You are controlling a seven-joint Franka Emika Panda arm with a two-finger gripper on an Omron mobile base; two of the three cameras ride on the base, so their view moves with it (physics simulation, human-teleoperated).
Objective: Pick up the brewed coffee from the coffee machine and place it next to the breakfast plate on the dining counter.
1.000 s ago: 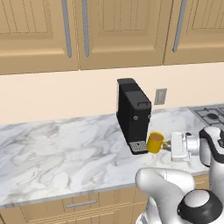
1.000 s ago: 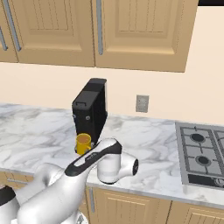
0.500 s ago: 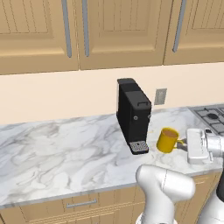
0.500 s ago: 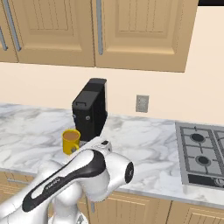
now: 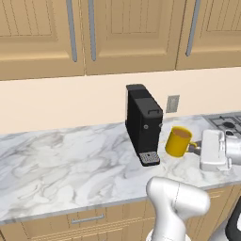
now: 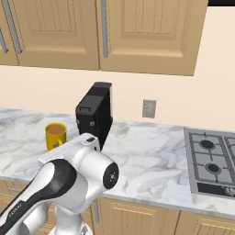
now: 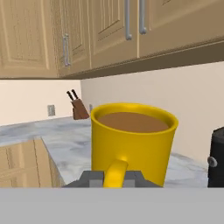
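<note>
The brewed coffee, a yellow mug (image 5: 178, 142) with brown coffee inside, hangs above the marble wall counter (image 5: 61, 160), just right of the black coffee machine (image 5: 143, 124). My gripper (image 5: 193, 148) is shut on the mug's handle from the right. In the hand view the mug (image 7: 133, 144) stands upright and close, with my gripper (image 7: 114, 178) clamped on its handle and the coffee machine (image 7: 216, 157) at the right edge. From the right base view the mug (image 6: 55, 135) floats left of the coffee machine (image 6: 95, 114). The breakfast plate and the dining counter are out of view.
A gas hob (image 6: 213, 160) is set into the counter at the right. A wall outlet (image 5: 172, 103) sits behind the machine, under wooden upper cabinets (image 5: 127, 33). A knife block (image 7: 80, 109) stands on a far counter.
The mug has left the machine's drip tray. It has travelled away from the machine, rightward in the left base view, held in my shut gripper, and now hangs slightly higher.
</note>
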